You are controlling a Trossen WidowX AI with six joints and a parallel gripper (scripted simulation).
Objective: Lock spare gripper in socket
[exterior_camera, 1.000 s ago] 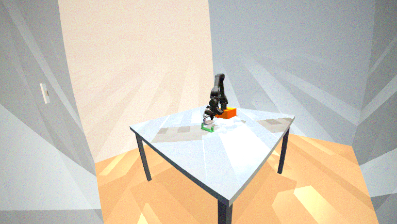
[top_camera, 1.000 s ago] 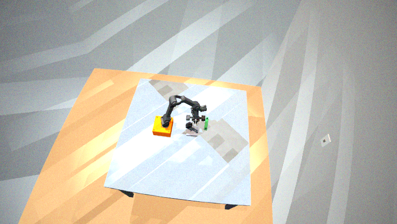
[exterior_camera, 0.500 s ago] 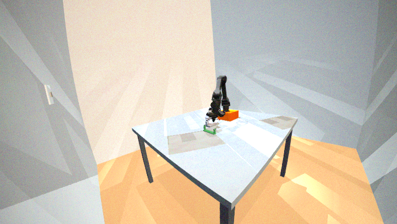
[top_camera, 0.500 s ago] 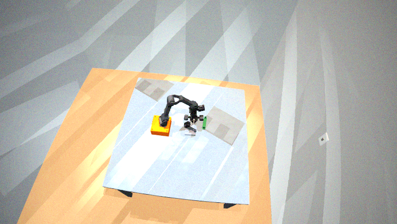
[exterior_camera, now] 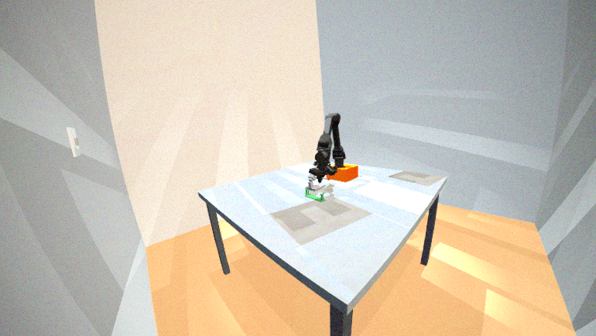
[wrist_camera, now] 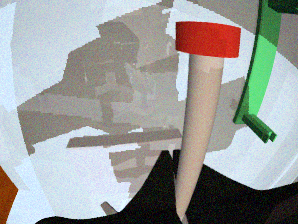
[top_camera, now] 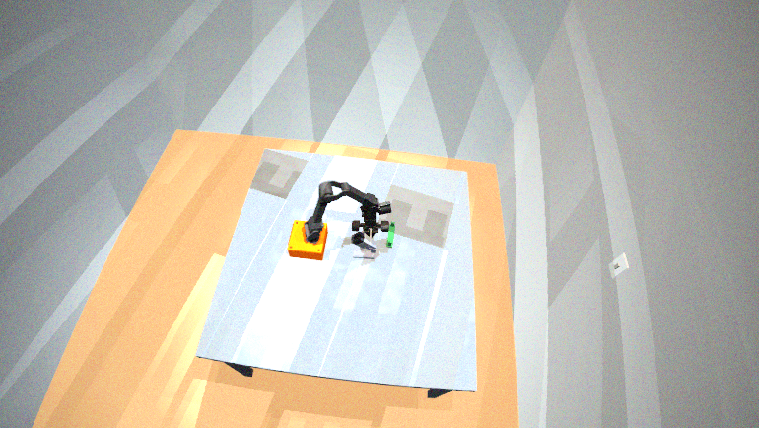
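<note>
My gripper is shut on the lock pin, which has a red head and a beige shaft. In the wrist view the shaft crosses in front of the black fingers, with the head beyond the tips. The grey mount stands tilted, just below and beside the gripper in the top view. A dark piece, apparently the spare gripper, is at its upper end. How deep its spigot sits and the socket's cross hole are too small to see.
A green bracket stands close beside the mount, with nothing seen on it. The orange base block carries the arm. Grey patches and shadows cross the table top.
</note>
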